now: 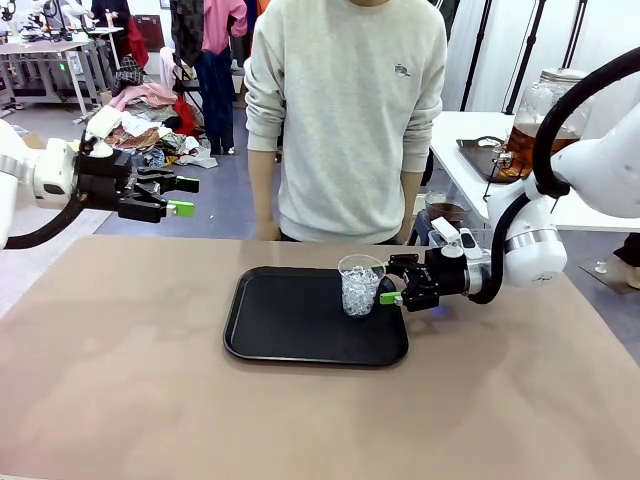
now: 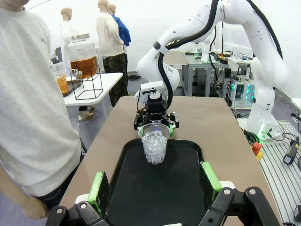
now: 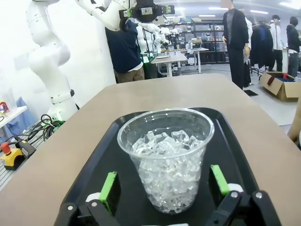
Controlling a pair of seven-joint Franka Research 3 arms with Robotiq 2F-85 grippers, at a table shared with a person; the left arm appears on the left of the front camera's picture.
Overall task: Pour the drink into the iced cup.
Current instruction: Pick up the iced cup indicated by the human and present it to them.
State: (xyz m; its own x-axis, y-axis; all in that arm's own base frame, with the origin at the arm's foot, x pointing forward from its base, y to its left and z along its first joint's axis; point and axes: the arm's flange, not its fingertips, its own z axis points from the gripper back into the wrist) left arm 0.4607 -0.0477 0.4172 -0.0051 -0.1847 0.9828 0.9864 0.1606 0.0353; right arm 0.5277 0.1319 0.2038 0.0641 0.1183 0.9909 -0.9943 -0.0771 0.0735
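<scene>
The iced cup (image 1: 360, 285) is seen upright near the right edge of a black tray (image 1: 270, 340) on the desk (image 1: 120, 380), filled with ice most of the way up. The right gripper (image 1: 387, 292) is held low at the tray's edge, its jaws spread, with the cup just ahead of its 2 green pads (image 3: 110, 186). A gap appears to be left between the pads and the cup, so nothing is pinched. The left gripper (image 1: 183, 196) is held high over the desk's left side, also spread and empty.

The drink (image 1: 530, 140) is kept in a lidded glass dispenser (image 2: 83, 49) on a side desk, well apart from the cup.

Several risks are judged likely. The thin clear wall could be buckled if the jaws are closed too hard, and ice could be squeezed out. If the cup is not centred, it could be pushed by 1 pad first and slid or tipped on the smooth tray. With too light a grip, the heavy ice could make the cup slip once lifted. A person (image 1: 345, 120) stands at the far edge, so a wide carry towards the dispenser could be obstructed.
</scene>
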